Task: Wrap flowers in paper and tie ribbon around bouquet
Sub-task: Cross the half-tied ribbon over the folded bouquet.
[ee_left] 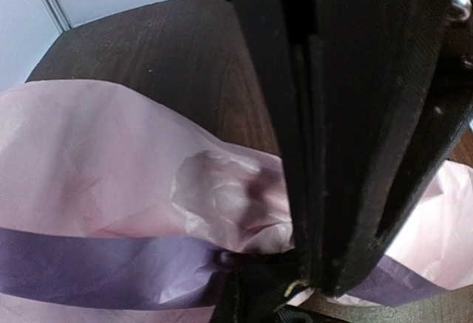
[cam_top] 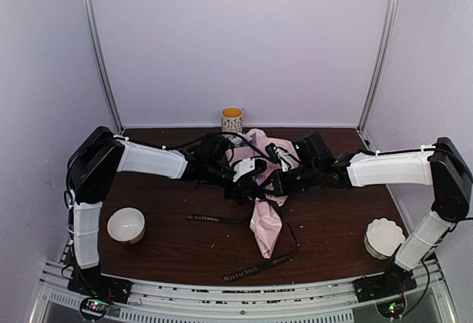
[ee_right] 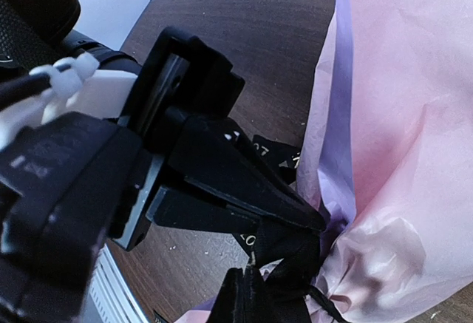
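A yellow cup (cam_top: 231, 119) stands at the surface's (cam_top: 332, 212) far edge. The bouquet (cam_top: 264, 223) lies mid-surface. The left tool (ee_left: 310, 282) and right tool (ee_right: 244, 286) are clamped shut on the ribbon (cam_top: 259, 267) at its cinched waist.

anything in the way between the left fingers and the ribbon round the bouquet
Nothing visible does. The left gripper has its fingers shut, tips right at the ribbon where it cinches the pink paper. The right gripper crowds in from the opposite side. Whether the ribbon is actually pinched is unclear.
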`<action>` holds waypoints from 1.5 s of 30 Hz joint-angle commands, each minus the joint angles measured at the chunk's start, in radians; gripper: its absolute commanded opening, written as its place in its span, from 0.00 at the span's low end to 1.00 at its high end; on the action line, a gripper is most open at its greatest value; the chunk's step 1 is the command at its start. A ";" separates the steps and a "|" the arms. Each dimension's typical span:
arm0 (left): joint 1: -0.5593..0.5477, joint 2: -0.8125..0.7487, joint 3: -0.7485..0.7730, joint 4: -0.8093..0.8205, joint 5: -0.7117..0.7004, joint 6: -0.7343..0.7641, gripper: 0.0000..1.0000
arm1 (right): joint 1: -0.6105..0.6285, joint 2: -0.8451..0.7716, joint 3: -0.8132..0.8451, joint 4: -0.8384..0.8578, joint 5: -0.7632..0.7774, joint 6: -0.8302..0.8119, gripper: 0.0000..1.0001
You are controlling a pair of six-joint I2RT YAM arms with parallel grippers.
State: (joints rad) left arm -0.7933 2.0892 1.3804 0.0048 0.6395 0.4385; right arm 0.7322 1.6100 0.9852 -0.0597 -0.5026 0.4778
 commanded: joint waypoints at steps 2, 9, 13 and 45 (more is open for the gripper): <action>-0.005 -0.017 -0.020 0.108 -0.065 -0.064 0.00 | -0.007 -0.029 -0.026 0.046 -0.059 0.000 0.00; -0.013 -0.094 -0.137 0.269 -0.137 -0.097 0.00 | -0.035 -0.086 -0.014 -0.016 -0.053 -0.062 0.20; -0.022 -0.122 -0.166 0.293 -0.139 -0.083 0.00 | -0.077 -0.079 -0.004 -0.006 -0.045 -0.053 0.21; -0.023 -0.105 -0.191 0.340 -0.097 -0.150 0.00 | -0.070 0.156 0.043 0.161 -0.237 0.005 0.23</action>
State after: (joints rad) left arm -0.8143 1.9808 1.1557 0.3138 0.5175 0.3031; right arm 0.6563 1.7603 1.0222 0.0181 -0.6952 0.4618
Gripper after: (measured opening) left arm 0.019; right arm 0.225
